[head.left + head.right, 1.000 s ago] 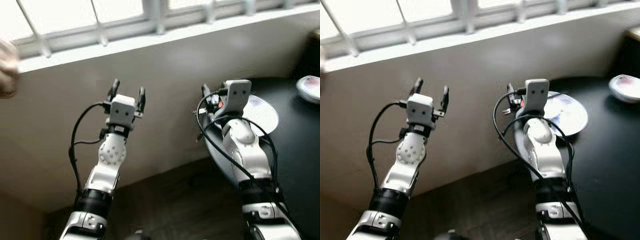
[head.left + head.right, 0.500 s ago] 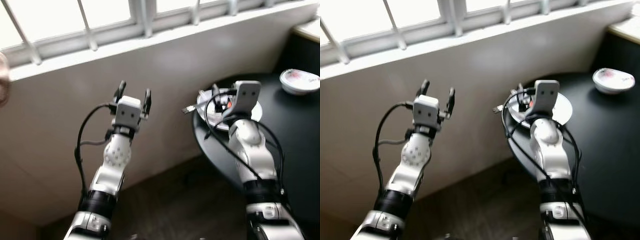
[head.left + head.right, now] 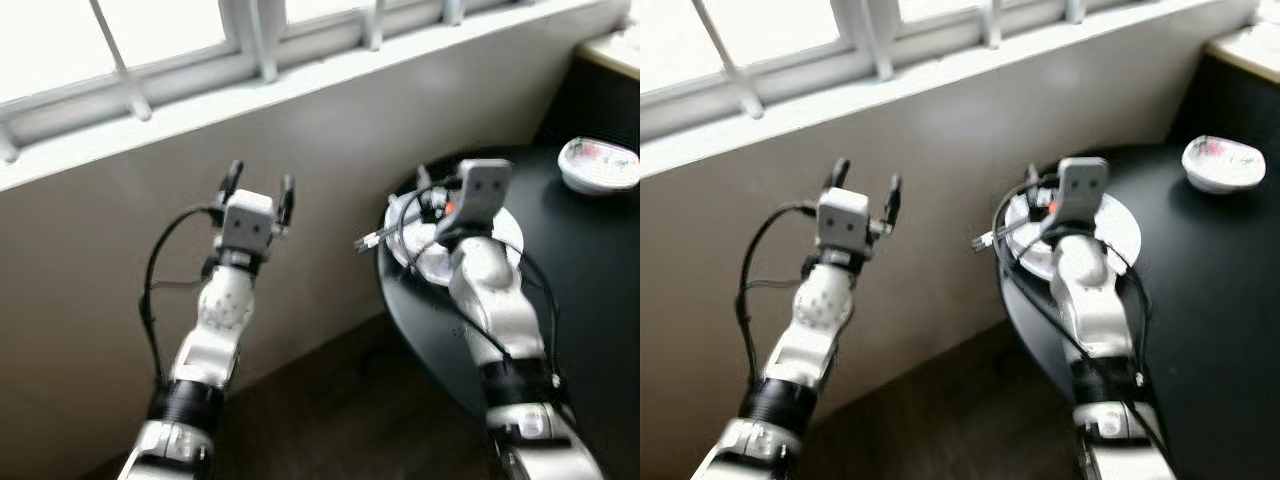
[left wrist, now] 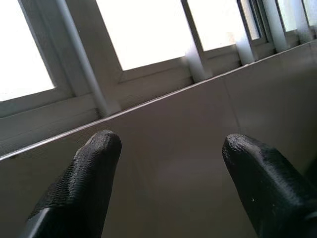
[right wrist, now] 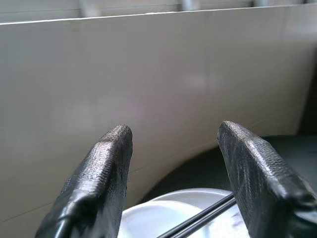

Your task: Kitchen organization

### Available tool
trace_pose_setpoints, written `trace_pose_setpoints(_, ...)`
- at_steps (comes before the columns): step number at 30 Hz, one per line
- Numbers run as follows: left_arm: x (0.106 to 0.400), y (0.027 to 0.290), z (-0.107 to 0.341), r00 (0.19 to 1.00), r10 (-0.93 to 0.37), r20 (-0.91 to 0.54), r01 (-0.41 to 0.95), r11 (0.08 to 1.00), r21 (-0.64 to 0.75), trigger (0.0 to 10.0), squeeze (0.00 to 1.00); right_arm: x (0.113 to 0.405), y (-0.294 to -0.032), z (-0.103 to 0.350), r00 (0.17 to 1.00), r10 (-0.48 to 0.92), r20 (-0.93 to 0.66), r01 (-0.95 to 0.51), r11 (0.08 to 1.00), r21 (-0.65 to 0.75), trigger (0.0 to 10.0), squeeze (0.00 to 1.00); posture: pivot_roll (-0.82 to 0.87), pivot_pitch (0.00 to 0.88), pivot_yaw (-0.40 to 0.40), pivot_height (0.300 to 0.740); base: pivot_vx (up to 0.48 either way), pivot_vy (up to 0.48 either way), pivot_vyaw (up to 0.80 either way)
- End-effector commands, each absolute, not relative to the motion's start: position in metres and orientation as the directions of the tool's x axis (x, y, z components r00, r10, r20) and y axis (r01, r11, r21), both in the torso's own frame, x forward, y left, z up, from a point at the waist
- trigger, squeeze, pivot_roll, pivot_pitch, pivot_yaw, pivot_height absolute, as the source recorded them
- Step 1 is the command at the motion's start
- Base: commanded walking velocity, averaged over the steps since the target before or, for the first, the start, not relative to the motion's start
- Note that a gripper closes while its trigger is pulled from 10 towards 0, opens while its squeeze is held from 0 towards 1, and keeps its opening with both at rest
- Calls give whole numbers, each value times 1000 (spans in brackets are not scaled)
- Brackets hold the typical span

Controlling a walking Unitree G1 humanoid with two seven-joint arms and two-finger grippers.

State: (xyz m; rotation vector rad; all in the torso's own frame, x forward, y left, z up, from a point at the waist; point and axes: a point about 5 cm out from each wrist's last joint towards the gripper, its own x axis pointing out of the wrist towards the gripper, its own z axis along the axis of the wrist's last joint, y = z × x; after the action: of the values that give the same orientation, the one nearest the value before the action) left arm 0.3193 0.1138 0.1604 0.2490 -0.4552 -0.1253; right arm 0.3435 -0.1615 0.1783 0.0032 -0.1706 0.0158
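Below, scene parts:
Table: round, glossy black.
Plate: smooth white disc at the table's near-wall edge, under the right gripper, fingers apart, empty.
Chopsticks: thin dark pair, seemingly, lying slantwise across the plate.
Bowl: white, well apart.
Left gripper: spread, empty, facing the pale wall.

- A window with pale bars runs across the top of the frame.
- A plain beige wall fills the middle, beneath the sill.
- Dark wooden floor lies at the bottom centre.
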Motion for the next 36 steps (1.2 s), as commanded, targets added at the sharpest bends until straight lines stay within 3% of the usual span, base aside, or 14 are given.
trace_pose_setpoints(1, 319, 111, 160, 889, -190, 416, 78, 959, 272, 10000, 0, 344, -163, 178, 985, 4, 171, -5, 1000, 8, 10000, 0, -168, 0, 52, 740, 0, 0, 0)
trace_pose_setpoints(8, 318, 111, 160, 886, -193, 422, 81, 959, 271, 10000, 0, 344, -163, 176, 987, -12, 161, 9, 1000, 17, 10000, 0, -165, 0, 50, 740, 0, 0, 0)
trace_pose_setpoints(14, 318, 111, 160, 886, -192, 421, 78, 959, 273, 10000, 0, 346, -168, 175, 991, -49, 125, 24, 980, 196, 10000, 0, -166, 0, 48, 740, 0, 0, 0)
trace_pose_setpoints(16, 318, 111, 160, 886, -192, 421, 77, 959, 274, 10000, 0, 345, -163, 187, 982, -14, 190, -48, 947, 318, 10000, 0, -166, 0, 48, 740, 0, 0, 0)
trace_pose_setpoints(19, 318, 111, 160, 887, -191, 420, 77, 959, 273, 10000, 0, 345, -160, 188, 983, -10, 185, -56, 935, 349, 10000, 0, -171, 0, 49, 740, 0, 0, 0)
trace_pose_setpoints(21, 318, 109, 160, 886, -196, 420, 82, 958, 273, 10000, 0, 345, -154, 181, 992, -18, 127, -42, 888, 458, 10000, 0, -172, 0, 48, 740, 0, 0, 0)
trace_pose_setpoints(26, 319, 110, 160, 888, -192, 419, 79, 959, 274, 10000, 0, 346, -152, 169, 999, -14, 52, -18, 814, 581, 10000, 0, -166, 0, 42, 740, 0, 0, 0)
trace_pose_setpoints(33, 317, 109, 158, 890, -190, 414, 78, 959, 271, 10000, 0, 348, -158, 146, 993, -33, -109, 99, 733, 673, 10000, 0, -165, 0, 38, 740, 0, 0, 0)
trace_pose_setpoints(36, 317, 108, 158, 890, -190, 414, 79, 960, 270, 10000, 0, 347, -159, 148, 993, -53, -103, 107, 759, 642, 10000, 0, -166, 0, 37, 740, 0, 0, 0)
